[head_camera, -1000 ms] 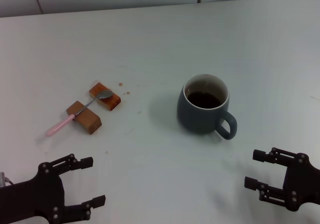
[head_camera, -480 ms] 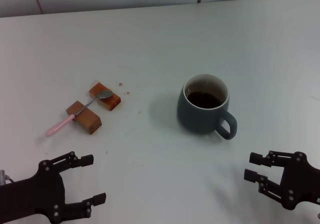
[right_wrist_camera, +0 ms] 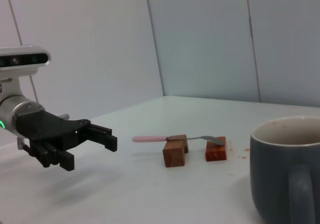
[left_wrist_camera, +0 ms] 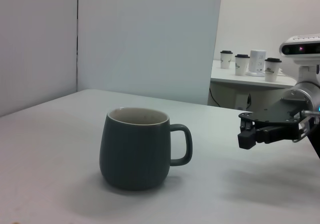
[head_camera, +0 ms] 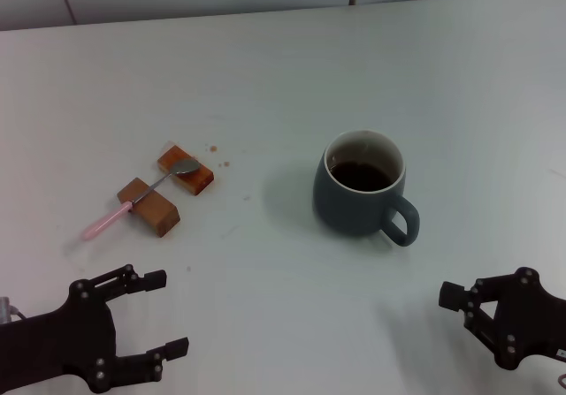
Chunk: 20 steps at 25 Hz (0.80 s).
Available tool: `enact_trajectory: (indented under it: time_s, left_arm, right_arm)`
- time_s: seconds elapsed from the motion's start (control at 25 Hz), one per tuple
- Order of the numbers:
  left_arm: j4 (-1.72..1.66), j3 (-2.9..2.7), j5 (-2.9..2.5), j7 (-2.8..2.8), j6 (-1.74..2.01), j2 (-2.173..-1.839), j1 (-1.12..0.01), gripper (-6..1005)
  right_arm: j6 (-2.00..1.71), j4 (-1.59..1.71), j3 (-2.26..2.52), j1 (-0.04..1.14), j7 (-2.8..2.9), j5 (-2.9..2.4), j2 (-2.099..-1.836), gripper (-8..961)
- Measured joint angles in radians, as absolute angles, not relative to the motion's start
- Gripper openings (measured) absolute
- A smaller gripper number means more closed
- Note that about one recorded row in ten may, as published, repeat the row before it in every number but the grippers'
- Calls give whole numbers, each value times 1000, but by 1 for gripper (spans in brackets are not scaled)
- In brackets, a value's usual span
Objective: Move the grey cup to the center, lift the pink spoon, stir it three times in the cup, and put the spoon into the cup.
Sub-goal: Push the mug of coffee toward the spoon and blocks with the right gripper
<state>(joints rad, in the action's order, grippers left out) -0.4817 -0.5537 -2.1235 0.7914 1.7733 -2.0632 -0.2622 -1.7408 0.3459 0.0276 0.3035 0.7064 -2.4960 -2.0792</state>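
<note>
Standing upright on the white table (head_camera: 265,77), the grey cup (head_camera: 359,188) sits a little toward three o'clock of the middle, its loop handle turned to about five o'clock and dark brown liquid showing inside its white interior. The pink spoon (head_camera: 140,198) lies well apart from it at nine o'clock, bridged across two brown wooden blocks (head_camera: 165,193): its silver bowl rests on the farther block and its stem crosses the nearer one, with the pink handle sticking out past it toward seven o'clock. A few small brown specks (head_camera: 219,155) dot the table just beyond the blocks.

The left gripper (head_camera: 166,314) hangs at seven o'clock, near the blocks but touching nothing, its jaws spread wide. The right gripper (head_camera: 457,305) hangs at five o'clock, just short of the cup's handle and clear of it; its jaws look nearly pressed together, though the angle makes that hard to judge. Both hold nothing.
</note>
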Motion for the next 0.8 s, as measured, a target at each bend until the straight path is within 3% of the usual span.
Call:
enact_trajectory:
  time_s: [0.48, 0.8]
  left_arm:
    - [-482, -543, -2120, 791, 1773, -2063, -262, 840]
    - [-482, -539, -2108, 790, 1773, -2064, -272, 841]
  right_arm:
    - [-1695, 211, -17, 228, 380, -2039, -2080, 7]
    - [-1374, 141, 21, 356, 196, -1964, -2081, 8]
